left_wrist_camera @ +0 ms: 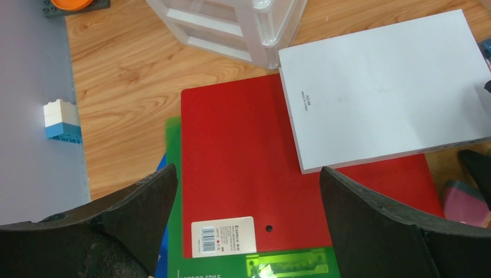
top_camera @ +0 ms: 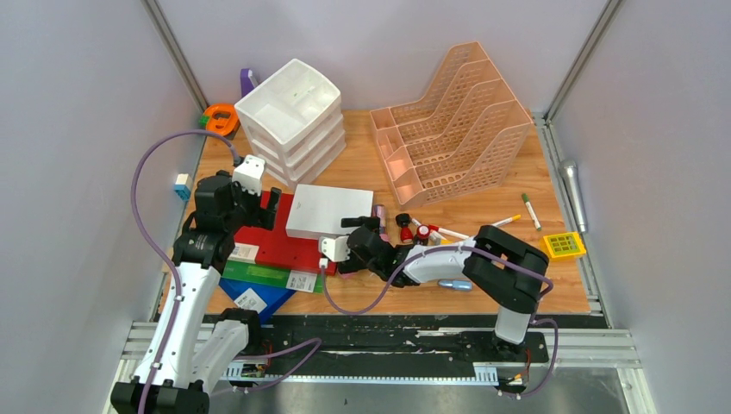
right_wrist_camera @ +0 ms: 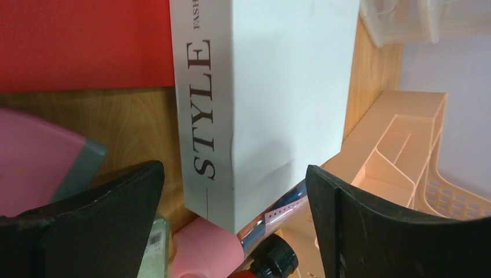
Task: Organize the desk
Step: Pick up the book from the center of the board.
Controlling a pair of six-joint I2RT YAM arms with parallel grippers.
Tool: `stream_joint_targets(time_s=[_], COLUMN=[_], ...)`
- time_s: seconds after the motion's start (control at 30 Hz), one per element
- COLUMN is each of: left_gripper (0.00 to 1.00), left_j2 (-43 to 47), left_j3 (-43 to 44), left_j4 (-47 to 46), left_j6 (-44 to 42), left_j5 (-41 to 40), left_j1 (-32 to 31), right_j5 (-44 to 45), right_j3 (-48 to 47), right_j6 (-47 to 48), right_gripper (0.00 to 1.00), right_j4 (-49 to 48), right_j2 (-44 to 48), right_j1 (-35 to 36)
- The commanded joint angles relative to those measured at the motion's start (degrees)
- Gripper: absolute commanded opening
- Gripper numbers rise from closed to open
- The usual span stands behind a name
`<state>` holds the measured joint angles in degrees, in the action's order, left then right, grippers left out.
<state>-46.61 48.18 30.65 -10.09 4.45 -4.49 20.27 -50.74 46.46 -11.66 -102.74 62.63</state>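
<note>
The desk (top_camera: 483,285) is a light-brown wood-grain tabletop. A white box (top_camera: 329,211) marked "STYLE" (right_wrist_camera: 272,104) lies on a red folder (top_camera: 280,241), which is stacked on green (top_camera: 267,276) and blue (top_camera: 259,297) folders. My left gripper (left_wrist_camera: 249,191) hovers open over the red folder (left_wrist_camera: 243,168), empty. My right gripper (right_wrist_camera: 234,197) is open, its jaws spanning the near end of the white box. A pink-capped tube (right_wrist_camera: 231,249) lies beside that box end.
White drawer unit (top_camera: 291,116) and peach file rack (top_camera: 452,129) stand at the back. Pens and markers (top_camera: 448,231), a yellow case (top_camera: 565,245), a blue-grey object (top_camera: 454,285), an orange tape dispenser (top_camera: 221,118) and a toy block (top_camera: 182,185) lie around.
</note>
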Motion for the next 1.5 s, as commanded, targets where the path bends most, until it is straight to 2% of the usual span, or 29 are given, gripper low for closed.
stream_joint_targets(time_s=[0.0, 0.13, 0.43, 0.5, 0.67, 0.8, 0.87, 1.1, 1.3, 1.47], left_gripper=[1.0, 1.0, 1.0, 1.0, 1.0, 1.0, 1.0, 1.0, 1.0, 1.0], left_j2=[0.9, 1.1, 1.0, 0.9, 0.6, 0.6, 0.6, 0.8, -0.9, -5.6], left_j3=[2.1, 2.0, 2.0, 2.1, 2.3, 3.2, 4.3, 10.7, 20.6, 27.7], left_j4=[-1.8, -1.7, -1.9, -1.9, -1.7, -0.5, 0.8, 6.4, 14.8, 21.7], left_j6=[1.2, 1.3, 1.2, 1.1, 0.5, -1.9, -4.5, -14.8, -31.1, -40.2], left_j5=[0.9, 1.0, 1.1, 1.2, 1.5, 2.6, 4.0, 11.7, 22.7, 27.9], left_j1=[0.3, 0.2, 0.3, 0.2, 0.2, 0.2, 0.2, 0.3, 0.2, 0.2], right_j5=[5.0, 7.1, 8.9, 9.2, 9.8, 9.2, 8.4, 2.5, -0.7, -7.0], right_j3=[2.3, 3.3, 3.2, 3.1, 1.6, -1.4, -3.3, -12.4, -18.5, -22.4], right_j6=[2.8, 4.3, 7.0, 7.6, 9.1, 9.2, 8.8, 6.1, 5.7, 1.2], right_gripper=[0.95, 0.94, 0.87, 0.81, 0.58, 0.44, 0.41, 0.34, 0.3, 0.24], right_j4=[-10.7, -15.7, -19.5, -19.9, -19.1, -13.8, -10.6, 2.9, 13.7, 22.7], right_j2=[-3.1, -5.1, -8.6, -9.0, -7.2, -2.6, 0.2, 8.9, 13.3, 17.0], right_j1=[0.7, 0.8, 0.8, 0.8, 0.9, 1.0, 0.9, -0.4, -2.3, -4.4])
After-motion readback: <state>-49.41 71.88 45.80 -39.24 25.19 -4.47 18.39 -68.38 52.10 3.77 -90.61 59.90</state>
